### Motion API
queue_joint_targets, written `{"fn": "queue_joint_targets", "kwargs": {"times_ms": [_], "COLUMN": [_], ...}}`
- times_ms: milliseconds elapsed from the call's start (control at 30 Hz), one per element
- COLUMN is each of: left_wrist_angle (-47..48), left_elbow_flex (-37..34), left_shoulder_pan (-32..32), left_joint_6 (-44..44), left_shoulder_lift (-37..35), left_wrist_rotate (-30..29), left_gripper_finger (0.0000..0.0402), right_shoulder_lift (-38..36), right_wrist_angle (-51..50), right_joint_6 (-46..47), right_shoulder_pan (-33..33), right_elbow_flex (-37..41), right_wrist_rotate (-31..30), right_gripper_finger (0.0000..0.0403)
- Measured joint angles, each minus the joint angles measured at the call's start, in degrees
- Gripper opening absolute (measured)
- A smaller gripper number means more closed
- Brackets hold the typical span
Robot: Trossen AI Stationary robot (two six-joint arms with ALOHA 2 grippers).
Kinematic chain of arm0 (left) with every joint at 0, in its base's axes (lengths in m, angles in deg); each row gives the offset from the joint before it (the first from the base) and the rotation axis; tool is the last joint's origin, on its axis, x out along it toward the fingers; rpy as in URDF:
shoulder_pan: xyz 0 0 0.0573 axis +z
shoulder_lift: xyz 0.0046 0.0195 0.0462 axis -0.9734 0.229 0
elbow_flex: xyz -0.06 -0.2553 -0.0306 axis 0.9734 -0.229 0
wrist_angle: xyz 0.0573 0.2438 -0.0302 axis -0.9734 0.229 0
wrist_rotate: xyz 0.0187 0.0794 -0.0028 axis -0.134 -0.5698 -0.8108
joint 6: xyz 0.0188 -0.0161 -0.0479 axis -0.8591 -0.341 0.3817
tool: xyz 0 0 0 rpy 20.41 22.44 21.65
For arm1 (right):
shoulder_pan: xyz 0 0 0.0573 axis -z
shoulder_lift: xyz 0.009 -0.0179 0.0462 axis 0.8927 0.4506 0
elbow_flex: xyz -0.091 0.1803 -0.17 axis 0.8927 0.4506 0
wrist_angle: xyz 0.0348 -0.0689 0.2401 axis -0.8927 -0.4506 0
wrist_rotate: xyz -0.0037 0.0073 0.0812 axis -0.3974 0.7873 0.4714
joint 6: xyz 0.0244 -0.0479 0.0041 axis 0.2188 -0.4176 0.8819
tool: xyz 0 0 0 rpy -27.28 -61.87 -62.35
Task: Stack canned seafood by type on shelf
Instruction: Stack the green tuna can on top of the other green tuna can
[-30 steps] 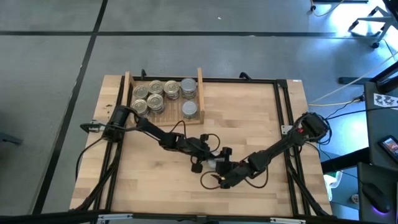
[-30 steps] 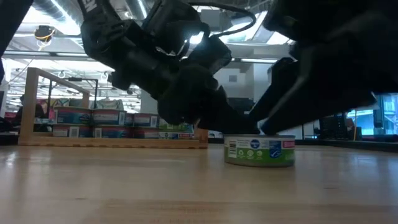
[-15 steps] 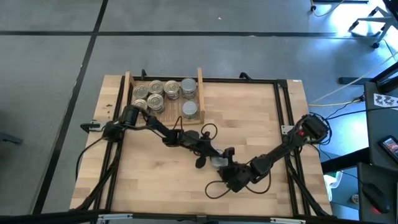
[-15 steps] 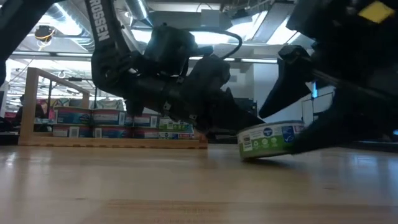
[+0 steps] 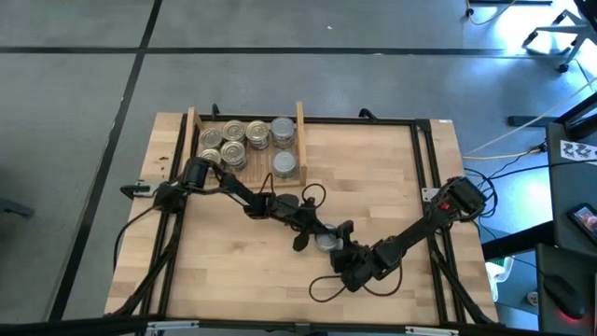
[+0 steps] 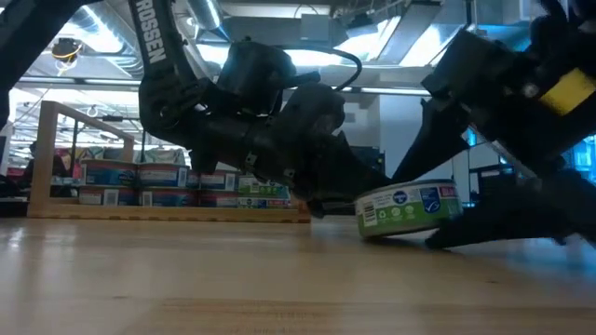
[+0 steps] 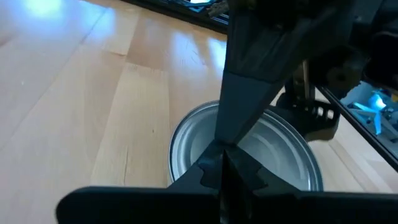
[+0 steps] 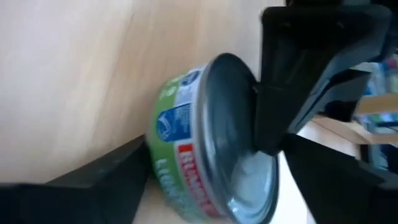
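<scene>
One tin of canned seafood (image 6: 408,209), with a green label and a plain grey top (image 7: 273,155), stands tilted on the table's middle (image 5: 325,243). Its edge toward the shelf is on the wood and its opposite edge is raised. My left gripper (image 5: 311,235) is shut, with its tips on the tin's top. My right gripper (image 5: 341,252) is open around the tin from the near right, one finger under it and one over it. The shelf (image 5: 244,170) at the far left holds several tins (image 5: 233,145), some golden-topped and some grey-topped. My left gripper presses its shut fingertips (image 7: 222,149) on the tin's grey top near the rim (image 7: 196,134) on the shelf side, slanting down from the table's left. That edge stays on the wood. My right gripper has its lower finger (image 6: 484,233) under the tin's raised edge (image 6: 452,221), coming low from the near right. The upper finger (image 6: 419,140) stands over the top; whether it touches, I cannot tell.
Bare wood lies all around the tin. A black frame rail (image 5: 431,159) runs along the table's right side. Cables trail behind both arms. The low view shows the shelf's front (image 6: 168,212), with its stacked tins far to the left.
The tin lay flat a second ago and now stands tilted, its edge toward my right gripper lifted. My left gripper has rolled and come down onto the tin's top. My right gripper has rolled and sunk, and one of its fingers has gone under the tin.
</scene>
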Motion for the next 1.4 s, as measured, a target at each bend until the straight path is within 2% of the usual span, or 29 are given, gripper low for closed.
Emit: {"fn": "queue_joint_targets", "kwargs": {"times_ms": [100, 267, 333, 500, 667, 767, 867, 1000, 1167, 1400], "left_wrist_angle": [-1.41, -3.79, -2.9, 2.68, 18.64, 31.38, 41.71, 44.34, 43.77, 43.49], "left_elbow_flex": [-0.24, -0.44, -0.54, -0.91, -0.98, -0.98, -1.43, -7.09, -18.4, -33.52], "left_shoulder_pan": [-0.14, -0.6, -0.85, -2.07, -2.82, -5.91, -10.81, -16.73, -23.7, -32.77], "left_joint_6": [0.75, 2.57, 2.92, 0.8, -1.52, -4.38, -6.72, -4.91, 0.96, 13.63], "left_shoulder_lift": [0.14, 0.14, -0.66, -4.72, -12.78, -19.12, -25.59, -35.71, -48.95, -62.88], "left_wrist_rotate": [0.14, -0.44, -0.89, 0.21, 0.01, -4.59, -12.27, -16.94, -21.52, -31.05], "left_gripper_finger": [0.0001, 0.0001, 0.0001, 0.0001, 0.0001, 0.0001, 0.0001, 0.0001, 0.0001, 0.0001], "right_shoulder_lift": [1.15, 1.24, 1.26, 1.37, 1.35, 1.32, 1.34, 1.26, 1.26, 1.27], "right_wrist_angle": [-0.05, -0.31, 0.05, -0.02, -1.53, -4.91, -7.57, -8.94, -8.41, -1.03], "right_joint_6": [1.53, 6.28, 6.13, 7.83, 8.83, 12.05, 16.87, 18.1, 15.76, 4.56], "right_shoulder_pan": [-0.14, -3.12, -4.59, -7.29, -8.74, -9.16, -9.11, -8.55, -5.28, 3.04], "right_elbow_flex": [-0.48, -0.41, -0.42, -2.91, -9.53, -14.05, -18.56, -22.39, -24.55, -26.48], "right_wrist_rotate": [-2.53, -6.59, -8.38, -7.21, -7.38, -7.02, -6.77, -7.25, -8.43, -1.9], "right_gripper_finger": [0.0309, 0.0171, 0.0135, 0.0133, 0.0133, 0.0133, 0.0133, 0.0134, 0.0134, 0.0134]}}
